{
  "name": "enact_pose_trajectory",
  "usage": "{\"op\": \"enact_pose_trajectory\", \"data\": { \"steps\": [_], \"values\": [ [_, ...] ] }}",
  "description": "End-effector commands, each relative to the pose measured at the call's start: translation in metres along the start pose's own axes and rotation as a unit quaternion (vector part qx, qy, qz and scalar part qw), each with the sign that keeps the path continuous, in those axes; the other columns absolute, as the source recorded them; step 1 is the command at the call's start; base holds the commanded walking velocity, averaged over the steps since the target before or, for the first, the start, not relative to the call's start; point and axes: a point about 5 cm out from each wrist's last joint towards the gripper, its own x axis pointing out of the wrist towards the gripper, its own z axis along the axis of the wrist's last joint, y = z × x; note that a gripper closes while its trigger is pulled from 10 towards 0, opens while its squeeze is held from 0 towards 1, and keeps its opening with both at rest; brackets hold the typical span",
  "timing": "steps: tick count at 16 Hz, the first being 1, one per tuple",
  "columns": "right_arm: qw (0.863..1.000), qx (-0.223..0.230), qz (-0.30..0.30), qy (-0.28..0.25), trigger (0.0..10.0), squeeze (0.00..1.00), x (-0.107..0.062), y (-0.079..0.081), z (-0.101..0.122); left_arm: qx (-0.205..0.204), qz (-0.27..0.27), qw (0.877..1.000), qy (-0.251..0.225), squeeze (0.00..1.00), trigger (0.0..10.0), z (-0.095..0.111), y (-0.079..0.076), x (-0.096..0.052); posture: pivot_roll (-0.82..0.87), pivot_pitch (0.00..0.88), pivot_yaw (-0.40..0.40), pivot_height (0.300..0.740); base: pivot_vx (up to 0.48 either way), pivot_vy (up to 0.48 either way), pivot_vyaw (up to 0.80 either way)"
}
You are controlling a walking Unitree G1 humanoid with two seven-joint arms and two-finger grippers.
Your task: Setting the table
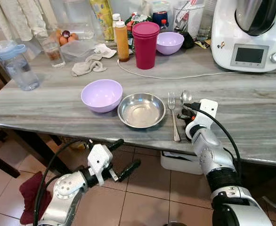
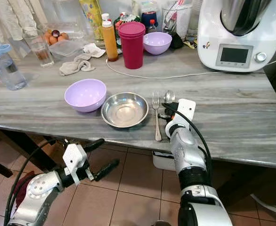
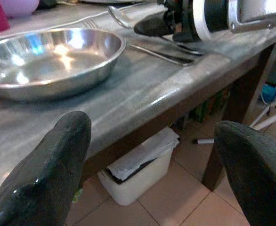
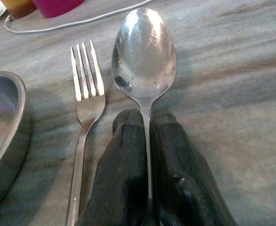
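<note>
A steel plate (image 1: 141, 109) sits near the front edge of the grey marble table (image 1: 251, 108), with a lilac bowl (image 1: 101, 95) to its left. A fork (image 1: 174, 117) lies just right of the plate. Beside the fork lies a spoon (image 4: 144, 56), bowl end pointing away from me. My right gripper (image 4: 147, 141) rests on the table, shut on the spoon's handle. In front of the table's front edge hangs my left gripper (image 1: 124, 157), open and holding nothing; its fingers (image 3: 48, 174) face the table's edge.
At the back stand a magenta cup (image 1: 145, 44), a second lilac bowl (image 1: 169, 42), an orange bottle (image 1: 122, 41), a cloth (image 1: 88, 65), a glass (image 1: 52, 49), a water jar (image 1: 16, 66) and a white kitchen machine (image 1: 248, 35) with its cord (image 1: 175, 76). A white bin (image 1: 180, 162) stands under the table.
</note>
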Motion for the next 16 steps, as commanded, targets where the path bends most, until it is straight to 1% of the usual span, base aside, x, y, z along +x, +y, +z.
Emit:
{"op": "enact_pose_trajectory", "data": {
  "steps": [1, 3, 4, 5, 6, 7, 8, 9, 10, 11, 12, 13, 14, 16],
  "values": [
    [1.0, 0.005, 0.002, 0.008, 10.0, 1.0, 0.001, 0.001, -0.002, 0.011, 0.0, 1.0, 0.004, 0.0, 10.0, -0.003, 0.003, -0.001, -0.26, 0.086, 0.071, 0.74, 0.0, 0.0, 0.0],
    [1.0, 0.006, 0.002, 0.007, 10.0, 1.0, 0.003, 0.001, -0.002, 0.016, 0.011, 1.0, 0.001, 0.0, 10.0, -0.007, 0.006, 0.0, -0.25, 0.086, 0.069, 0.74, 0.0, 0.0, 0.0],
    [1.0, 0.006, 0.003, 0.007, 10.0, 1.0, 0.003, 0.002, -0.002, 0.022, 0.027, 0.999, -0.004, 0.0, 10.0, -0.007, 0.014, 0.001, -0.25, 0.086, 0.069, 0.74, 0.0, 0.0, 0.0],
    [1.0, 0.006, 0.003, 0.007, 10.0, 1.0, 0.003, 0.002, -0.002, 0.025, 0.033, 0.999, -0.006, 0.0, 10.0, -0.007, 0.016, 0.001, -0.25, 0.086, 0.069, 0.74, 0.0, 0.0, 0.0],
    [1.0, 0.007, 0.003, 0.007, 10.0, 1.0, 0.003, 0.002, -0.003, 0.039, 0.057, 0.997, -0.037, 0.0, 10.0, 0.016, 0.035, 0.005, -0.25, 0.088, 0.069, 0.74, 0.0, 0.0, 0.0],
    [1.0, 0.008, 0.004, 0.008, 10.0, 1.0, 0.003, 0.003, -0.004, 0.05, 0.059, 0.996, -0.052, 0.0, 10.0, 0.03, 0.041, 0.008, -0.25, 0.088, 0.069, 0.74, 0.0, 0.0, 0.0],
    [1.0, 0.008, 0.005, 0.009, 10.0, 1.0, 0.003, 0.003, -0.005, 0.061, 0.055, 0.995, -0.063, 0.0, 10.0, 0.042, 0.044, 0.01, -0.25, 0.088, 0.069, 0.74, 0.0, 0.0, 0.0],
    [1.0, 0.008, 0.005, 0.009, 10.0, 1.0, 0.003, 0.003, -0.006, 0.07, 0.047, 0.994, -0.071, 0.0, 10.0, 0.051, 0.045, 0.012, -0.25, 0.088, 0.069, 0.74, 0.0, 0.0, 0.0],
    [1.0, 0.009, 0.006, 0.009, 10.0, 1.0, 0.003, 0.004, -0.006, 0.084, 0.034, 0.992, -0.083, 0.0, 10.0, 0.065, 0.044, 0.015, -0.25, 0.087, 0.069, 0.74, 0.0, 0.0, 0.0],
    [1.0, 0.01, 0.007, 0.007, 10.0, 1.0, 0.002, 0.004, -0.006, 0.082, 0.027, 0.992, -0.088, 0.0, 10.0, 0.071, 0.042, 0.016, -0.24, 0.089, 0.069, 0.74, 0.0, 0.0, 0.0],
    [1.0, 0.003, 0.008, -0.004, 10.0, 1.0, 0.001, 0.003, -0.003, 0.084, 0.009, 0.992, -0.094, 0.0, 10.0, 0.083, 0.036, 0.019, -0.24, 0.089, 0.066, 0.74, 0.0, 0.0, 0.0],
    [1.0, -0.003, 0.008, -0.011, 10.0, 1.0, 0.0, 0.003, -0.001, 0.083, 0.007, 0.992, -0.098, 0.0, 10.0, 0.087, 0.034, 0.02, -0.24, 0.089, 0.066, 0.74, 0.0, 0.0, 0.0],
    [0.998, -0.036, 0.016, -0.05, 10.0, 1.0, -0.004, 0.004, 0.01, 0.082, 0.013, 0.99, -0.118, 0.0, 10.0, 0.101, 0.031, 0.023, -0.24, 0.09, 0.063, 0.74, 0.0, 0.0, 0.0],
    [0.994, -0.057, 0.023, -0.096, 10.0, 1.0, -0.01, 0.006, 0.024, 0.081, 0.037, 0.986, -0.139, 0.0, 10.0, 0.111, 0.032, 0.027, -0.24, 0.091, 0.063, 0.74, 0.0, 0.0, 0.0]
  ]
}}
